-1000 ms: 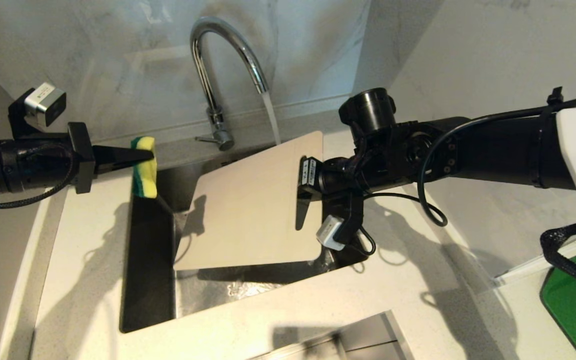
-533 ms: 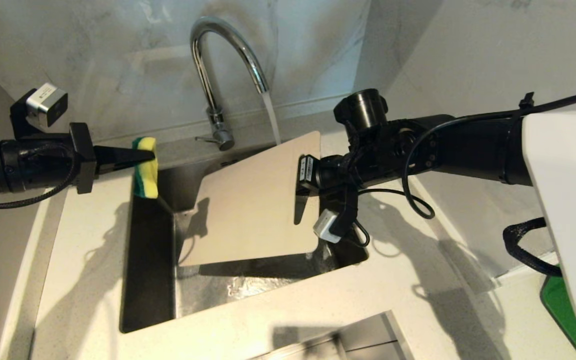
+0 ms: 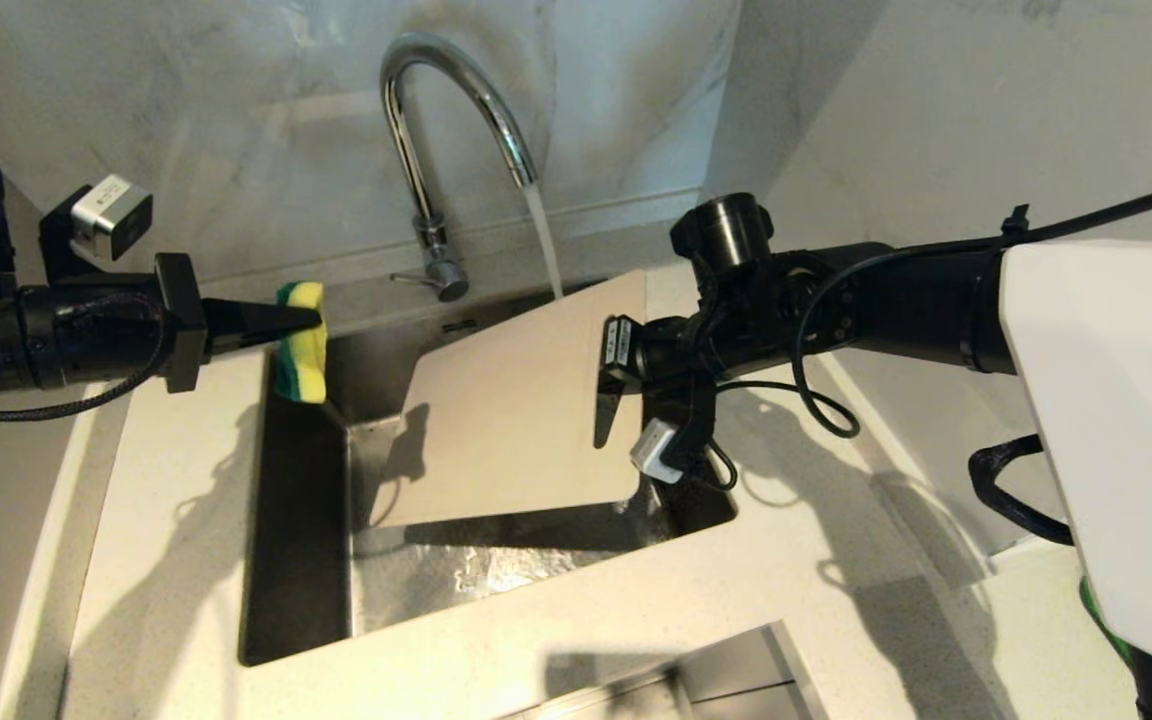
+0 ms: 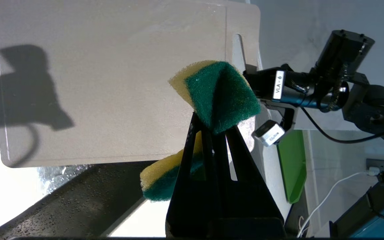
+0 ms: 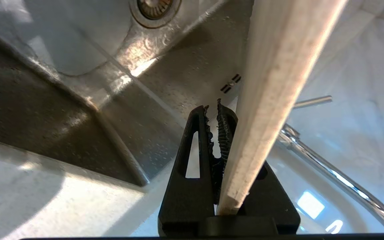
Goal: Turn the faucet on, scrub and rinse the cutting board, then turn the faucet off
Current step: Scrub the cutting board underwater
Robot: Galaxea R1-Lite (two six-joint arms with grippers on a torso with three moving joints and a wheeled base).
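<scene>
Cream plastic, the cutting board [image 3: 511, 405] hangs tilted over the sink [image 3: 296, 560], its long axis running across the basin from the right gripper [image 3: 608, 400] toward the left wall. The handle slot sits at the end nearest that gripper, and the flat face turns up and forward. The right gripper pinches the board by this short end, jaws nearly closed on its thin edge. Water runs from the faucet [image 3: 446, 110], which stands behind the sink, and the stream falls at the board's far upper corner. The left gripper [image 3: 311, 320] hovers above the sink's left rim, well apart from the board, clamped tight on a yellow and green sponge [image 3: 301, 340] that hangs down from its tips.
</scene>
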